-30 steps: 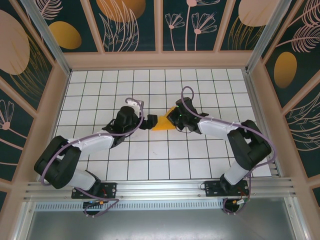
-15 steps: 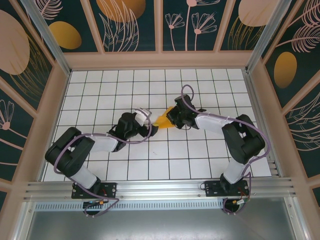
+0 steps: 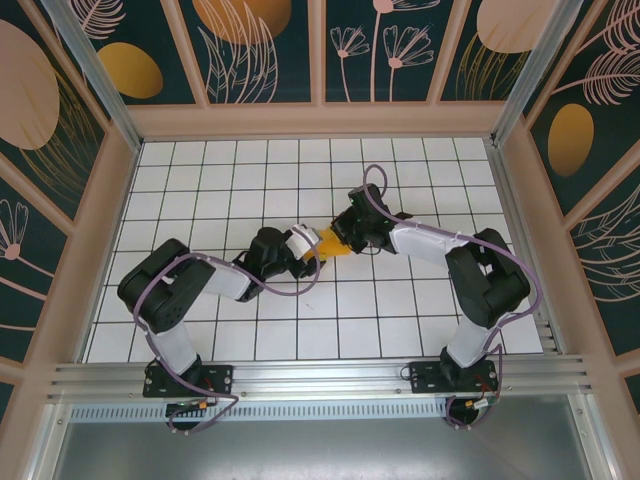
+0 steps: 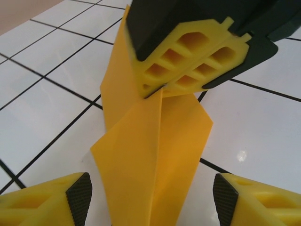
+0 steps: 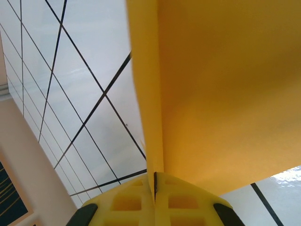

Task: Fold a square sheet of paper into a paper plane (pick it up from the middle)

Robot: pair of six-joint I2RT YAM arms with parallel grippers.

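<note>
Where the right claw (image 5: 154,197) pinches, the paper plane (image 4: 155,155) is hidden.

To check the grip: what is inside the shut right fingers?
A creased edge of the folded paper is pinched between the right fingers. How far it goes in cannot be seen; the fingers cover it.

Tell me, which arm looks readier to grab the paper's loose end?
Left. The left gripper stands open astride the free end of the paper; the right gripper is shut on the other end.
</note>
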